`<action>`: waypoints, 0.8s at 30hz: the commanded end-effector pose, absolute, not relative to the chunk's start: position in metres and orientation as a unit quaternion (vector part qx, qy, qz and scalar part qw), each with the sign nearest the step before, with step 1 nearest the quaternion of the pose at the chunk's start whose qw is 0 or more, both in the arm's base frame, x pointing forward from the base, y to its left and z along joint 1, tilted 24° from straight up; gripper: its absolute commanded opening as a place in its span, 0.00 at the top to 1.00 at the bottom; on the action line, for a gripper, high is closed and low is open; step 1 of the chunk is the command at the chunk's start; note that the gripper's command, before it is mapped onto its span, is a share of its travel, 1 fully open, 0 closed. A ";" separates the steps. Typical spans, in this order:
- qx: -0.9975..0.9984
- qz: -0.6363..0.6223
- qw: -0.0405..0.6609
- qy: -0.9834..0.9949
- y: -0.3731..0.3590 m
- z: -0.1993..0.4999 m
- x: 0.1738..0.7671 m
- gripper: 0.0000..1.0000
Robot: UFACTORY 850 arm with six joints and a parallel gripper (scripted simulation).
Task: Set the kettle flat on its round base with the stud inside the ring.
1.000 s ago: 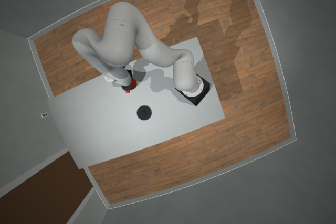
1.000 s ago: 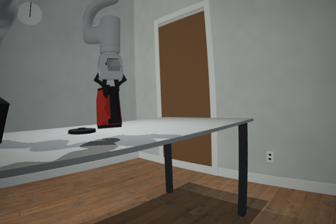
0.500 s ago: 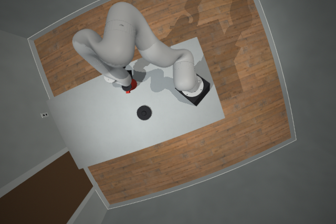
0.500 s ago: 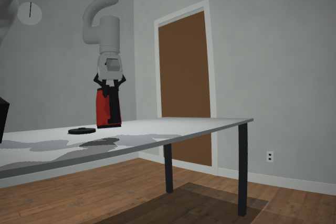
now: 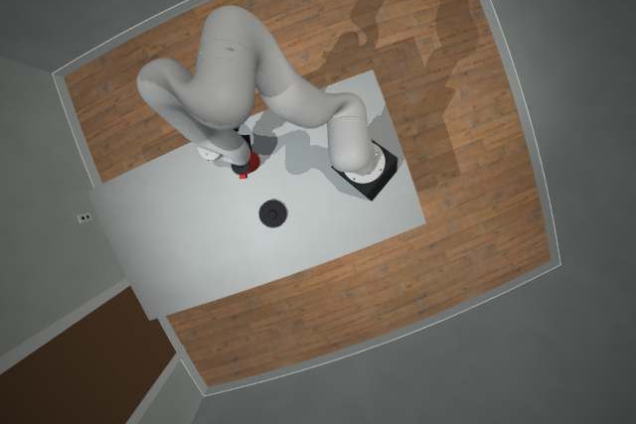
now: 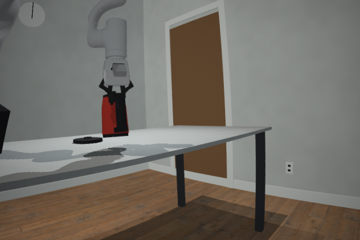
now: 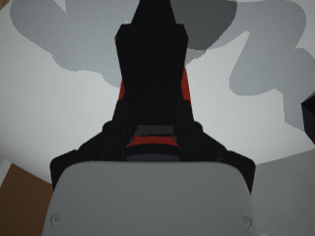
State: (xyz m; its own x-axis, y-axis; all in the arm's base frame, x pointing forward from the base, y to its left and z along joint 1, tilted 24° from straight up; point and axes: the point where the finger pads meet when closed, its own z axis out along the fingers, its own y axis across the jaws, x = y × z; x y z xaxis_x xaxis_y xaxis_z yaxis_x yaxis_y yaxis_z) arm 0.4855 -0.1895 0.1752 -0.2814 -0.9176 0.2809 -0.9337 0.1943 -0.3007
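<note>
The red kettle (image 6: 112, 116) with a black handle (image 6: 120, 113) is held upright near the table's far edge, its bottom some centimeters above the table. From above it is mostly hidden under the arm; a bit of red (image 5: 252, 161) shows. My gripper (image 6: 115, 93) comes down from above and is shut on the top of the kettle's handle. In the wrist view the black handle (image 7: 154, 73) fills the space between the fingers. The round black base (image 5: 272, 212) lies flat on the table, stud up, apart from the kettle; it also shows in the side view (image 6: 87, 140).
The arm's black mount (image 5: 369, 173) stands at the table's right end. The arm's elbow (image 5: 226, 75) hangs over the table's far edge. A brown door (image 6: 198, 92) is in the wall behind the table.
</note>
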 end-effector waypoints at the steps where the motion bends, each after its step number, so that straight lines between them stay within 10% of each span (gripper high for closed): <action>1: 0.599 0.210 0.019 -0.772 -0.185 0.174 0.486 1.00; 24: 0.599 0.210 0.019 -0.772 -0.151 0.161 0.486 1.00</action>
State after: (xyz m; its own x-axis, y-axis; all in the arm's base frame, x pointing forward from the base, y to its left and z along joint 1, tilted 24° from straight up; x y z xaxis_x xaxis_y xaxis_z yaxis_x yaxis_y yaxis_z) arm 0.4853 -0.1538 0.1615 -0.2807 -0.9179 0.2806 -0.9341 0.1941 -0.2996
